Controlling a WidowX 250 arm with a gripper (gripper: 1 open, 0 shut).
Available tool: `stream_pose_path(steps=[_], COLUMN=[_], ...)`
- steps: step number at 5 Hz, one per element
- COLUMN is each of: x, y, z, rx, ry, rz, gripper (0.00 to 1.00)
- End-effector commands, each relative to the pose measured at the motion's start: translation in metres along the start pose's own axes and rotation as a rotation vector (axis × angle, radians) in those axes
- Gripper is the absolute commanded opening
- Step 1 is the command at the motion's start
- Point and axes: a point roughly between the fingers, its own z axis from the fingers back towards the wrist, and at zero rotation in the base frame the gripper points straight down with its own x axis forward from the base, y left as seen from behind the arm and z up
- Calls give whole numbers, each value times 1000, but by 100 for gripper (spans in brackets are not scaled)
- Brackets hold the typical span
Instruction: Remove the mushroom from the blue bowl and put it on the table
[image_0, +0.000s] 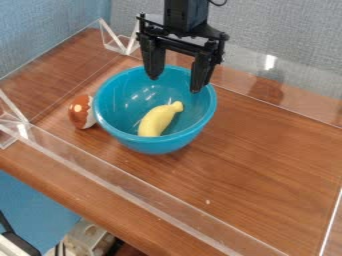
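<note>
1. Mushroom (84, 112) lies on counter (254, 170), touching blue bowl's (160, 143) left outer wall; not inside.
2. Sits left of claw (182, 72) and nearer the camera, bowl rim between.
3. Claw wide, empty, pointing down over bowl's far rim.
4. Only yellow banana (159, 120) in bowl.
5. Task doesn't look done yet.

Glossy wood-grain table (267, 160), smooth plastic bowl (187, 135)

A lab test bench, this. Low clear acrylic walls (174, 228) fence the wood-grain table (254, 150). Robot arm (185, 12) overhead.
</note>
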Motion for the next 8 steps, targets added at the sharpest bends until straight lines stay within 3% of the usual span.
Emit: stream_pose_path(steps=[1,3,5,7,8], x=[2,-4,-18,-18,-10], y=[7,76,169,180,169], z=[-9,-9,-10,-46,-39], rx=[-3,-15,-24,-33,-31], ry=[16,-37,-58,-50,-51], rz=[67,366,409,513,456], gripper=[100,100,100,100,100])
